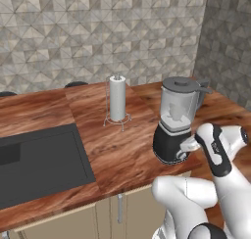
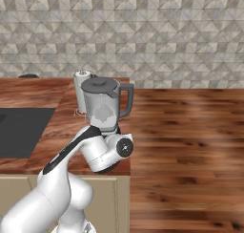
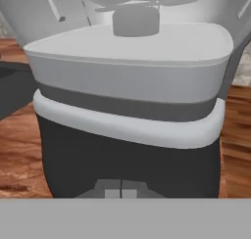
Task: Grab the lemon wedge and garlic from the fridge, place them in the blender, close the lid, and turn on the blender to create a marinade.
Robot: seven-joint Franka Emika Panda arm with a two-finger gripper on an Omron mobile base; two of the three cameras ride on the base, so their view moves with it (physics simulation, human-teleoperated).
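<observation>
The blender stands on the wooden counter, black base below and clear grey jar above. The dark lid sits flat on the jar's top, also seen from the other side as lid on the blender. My gripper is shut and pressed against the front of the black base, covering the knob. In the hand view the closed gripper touches the black base with nothing between the fingers. The lemon wedge, garlic and fridge are out of view.
A white paper-towel roll on a wire stand is behind and left of the blender. A dark sink basin takes the counter's left part. The counter's front edge runs just below the blender base. Wood floor lies to the right.
</observation>
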